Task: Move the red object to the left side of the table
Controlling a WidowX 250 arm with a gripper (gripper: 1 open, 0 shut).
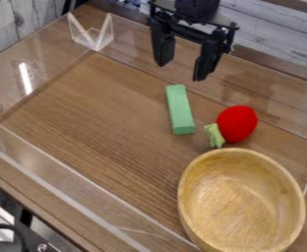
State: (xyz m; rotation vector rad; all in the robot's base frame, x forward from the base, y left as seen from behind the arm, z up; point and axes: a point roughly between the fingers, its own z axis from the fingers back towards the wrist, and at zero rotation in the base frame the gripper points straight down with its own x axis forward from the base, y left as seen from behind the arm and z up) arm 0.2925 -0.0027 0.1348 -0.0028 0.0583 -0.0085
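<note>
Fingers spread wide, nothing between them. Green block just below them in view; red object beyond it, down-right of the fingers. Probably light, smooth, may roll. Grip across its round body, not the leafy end.
</note>
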